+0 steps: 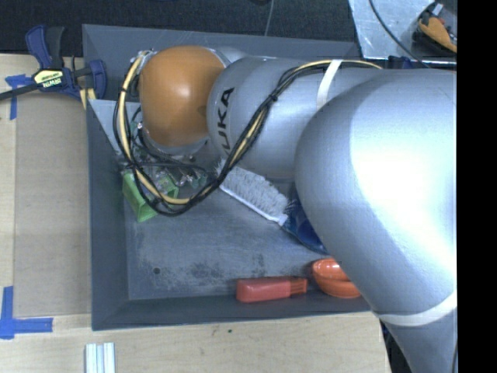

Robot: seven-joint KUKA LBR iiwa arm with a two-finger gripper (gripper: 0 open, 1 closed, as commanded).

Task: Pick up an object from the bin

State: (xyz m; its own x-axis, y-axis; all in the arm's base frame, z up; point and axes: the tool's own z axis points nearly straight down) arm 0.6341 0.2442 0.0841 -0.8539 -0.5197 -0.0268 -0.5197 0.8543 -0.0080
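Green block (138, 199) lies along left wall (105, 208).

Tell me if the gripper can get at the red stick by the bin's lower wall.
Probably yes: the red stick lies bare on the bin floor, nothing on top, and open floor separates it from the gripper.

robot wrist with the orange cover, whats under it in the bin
A green thing sticks out below the wrist by the bin's left wall, with a white-bristled brush to its right. Whatever else lies straight beneath is covered by the orange cover and cables.
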